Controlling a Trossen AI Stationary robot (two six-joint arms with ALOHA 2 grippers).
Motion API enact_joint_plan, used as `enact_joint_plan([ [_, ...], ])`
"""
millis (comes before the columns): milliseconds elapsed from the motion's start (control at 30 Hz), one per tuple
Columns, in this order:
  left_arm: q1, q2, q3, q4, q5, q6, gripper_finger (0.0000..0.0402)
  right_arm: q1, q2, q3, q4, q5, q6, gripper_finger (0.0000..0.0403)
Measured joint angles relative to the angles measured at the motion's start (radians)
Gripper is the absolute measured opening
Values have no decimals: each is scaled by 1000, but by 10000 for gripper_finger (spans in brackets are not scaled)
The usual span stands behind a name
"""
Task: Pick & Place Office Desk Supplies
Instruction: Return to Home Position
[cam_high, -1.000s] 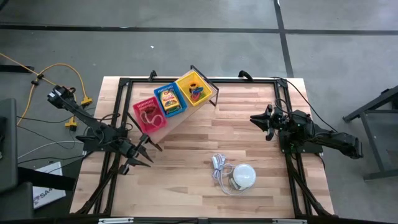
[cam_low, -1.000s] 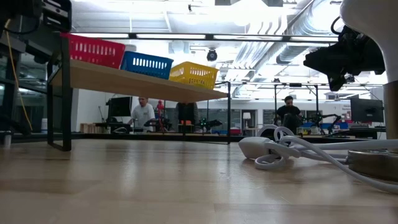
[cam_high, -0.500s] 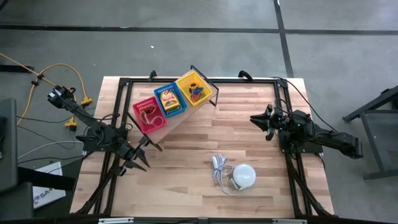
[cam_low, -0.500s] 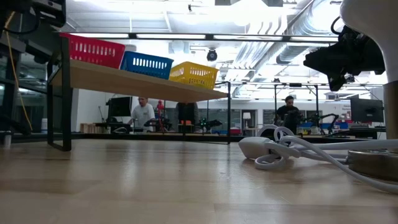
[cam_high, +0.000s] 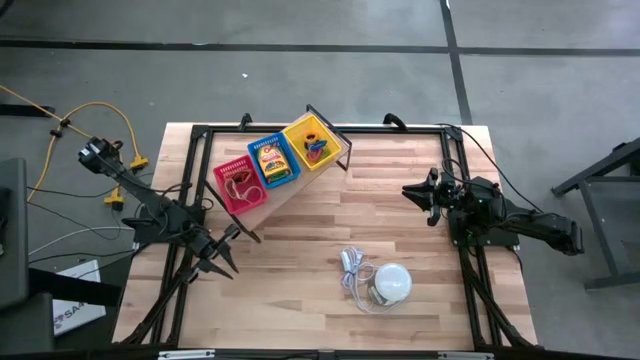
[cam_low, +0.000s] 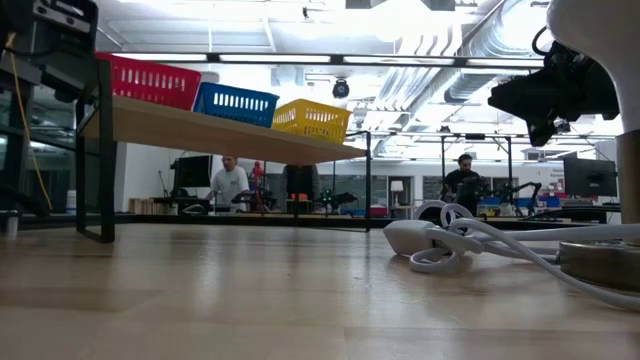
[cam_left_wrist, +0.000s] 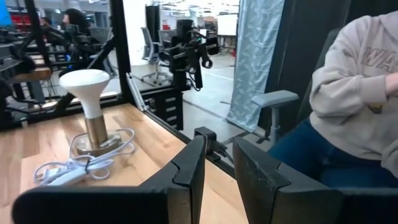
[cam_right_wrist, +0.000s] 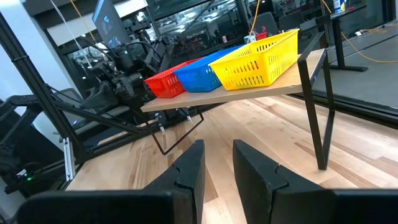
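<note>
On the shelf (cam_low: 220, 128) at the table's (cam_high: 320, 228) far left, the rubber bands (cam_high: 241, 185) lie in the red bin (cam_high: 228, 175), the printed packet (cam_high: 273, 160) in the blue bin (cam_high: 256, 146), and the clip pieces (cam_high: 317, 150) in the yellow bin (cam_high: 300, 128). The left hand (cam_high: 225, 252) hovers released, empty, over the table's left side. The right hand (cam_high: 412, 192) is likewise released over the right side.

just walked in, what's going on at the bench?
Nothing is being handled right now. Three bins sit in a row on the shelf: the red bin holds rubber bands, the blue bin a printed packet, the yellow bin small coloured pieces. The left gripper is near the table's left edge, the right gripper near its right edge, both with fingers open and empty. A white lamp with its cord stands nearer the right arm.
</note>
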Motion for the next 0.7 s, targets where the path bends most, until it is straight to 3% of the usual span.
enact_joint_plan([
  [367,-91,-125,-98,-2,-129,18,79,0,0,0,0,0,0,70],
  [700,-101,-142,-109,-47,-131,15,79,0,0,0,0,0,0,70],
])
